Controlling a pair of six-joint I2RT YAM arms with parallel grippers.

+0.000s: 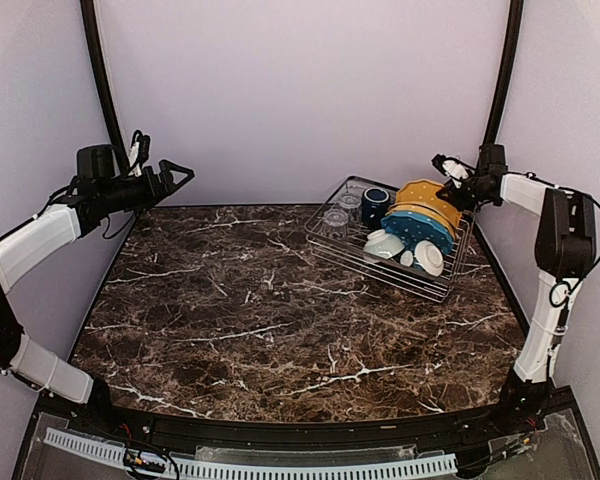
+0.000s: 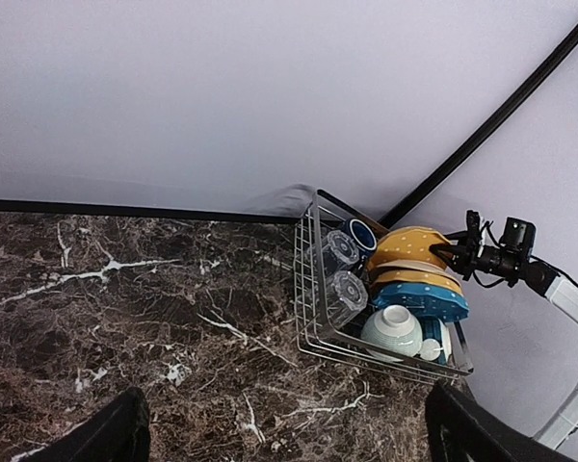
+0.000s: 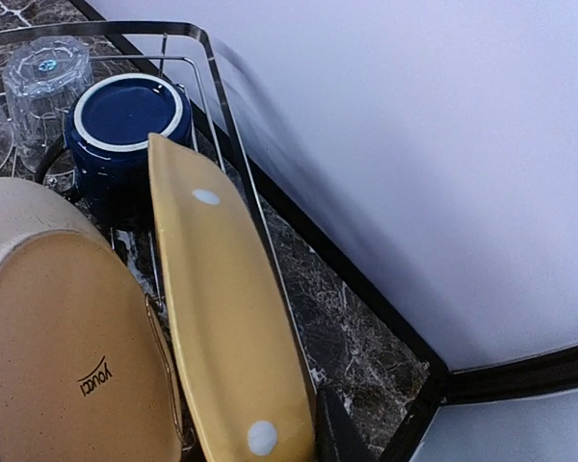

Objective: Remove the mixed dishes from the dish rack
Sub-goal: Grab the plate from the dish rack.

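The dish rack (image 1: 370, 265) sits at the far right of the marble-patterned bench (image 1: 230, 300), set at an angle, close to the back wall and the right-hand wall. All the dishes are inside it. The plates stand on edge at its right end: a mustard yellow plate (image 1: 427, 193) farthest back, a cream plate (image 3: 67, 346) against it (its tan underside carries a small printed mark), and a blue plate (image 1: 420, 232) with white dots in front. A navy mug (image 1: 374, 203) sits in the back part of the rack, with two clear tumblers (image 1: 336, 222) just to its left. Two white bowls (image 1: 383, 245) lie at the near side, below the blue plate.

The right gripper (image 1: 452, 192) is at the top rim of the mustard yellow plate. It appears to be pinched narrowly on that rim. In the right wrist view the plate's edge runs straight down to the gripper, and one dark finger (image 3: 332, 433) presses beside its outer face. The other finger is hidden behind the plate, so the hold itself is only partly visible.

The left gripper (image 1: 183, 178) hangs in the air above the far left corner of the bench, well apart from the rack. Its jaws are spread wide and hold nothing. Its own camera looks across the bench toward the rack.
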